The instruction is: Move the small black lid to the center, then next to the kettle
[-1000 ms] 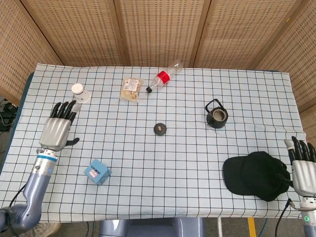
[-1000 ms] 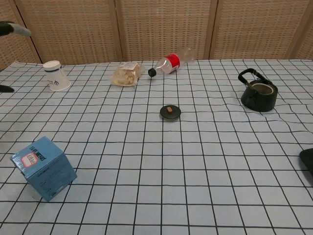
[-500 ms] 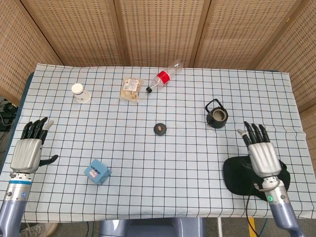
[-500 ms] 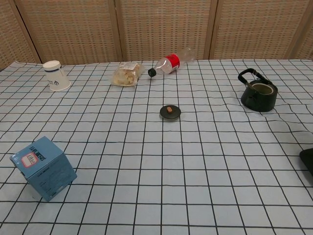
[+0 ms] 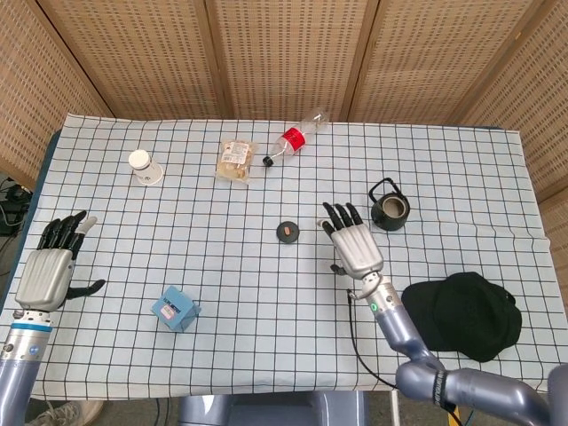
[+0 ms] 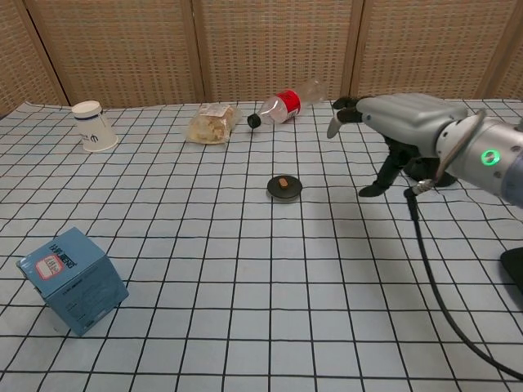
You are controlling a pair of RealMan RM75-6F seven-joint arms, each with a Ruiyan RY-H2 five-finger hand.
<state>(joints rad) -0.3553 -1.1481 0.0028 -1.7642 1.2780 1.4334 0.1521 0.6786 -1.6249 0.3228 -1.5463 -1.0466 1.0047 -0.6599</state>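
The small black lid (image 5: 287,232) (image 6: 284,188), with a brown knob on top, lies flat near the middle of the checked cloth. The black kettle (image 5: 389,208) stands to its right; in the chest view my right hand hides most of it. My right hand (image 5: 353,242) (image 6: 398,116) hovers open, fingers spread, between lid and kettle, a short way right of the lid and not touching it. At the table's left edge my left hand (image 5: 51,269) is raised and open, holding nothing.
A blue box (image 5: 175,309) (image 6: 72,278) sits front left. A white cup (image 5: 142,165) (image 6: 93,126), a snack bag (image 5: 236,160) (image 6: 212,124) and a lying bottle (image 5: 295,137) (image 6: 285,104) line the back. A black cap (image 5: 463,313) lies front right.
My right hand has swung from the front right, near the cap, leftward and forward to hover beside the lid. The left hand withdrew to the table's left edge and stays there.
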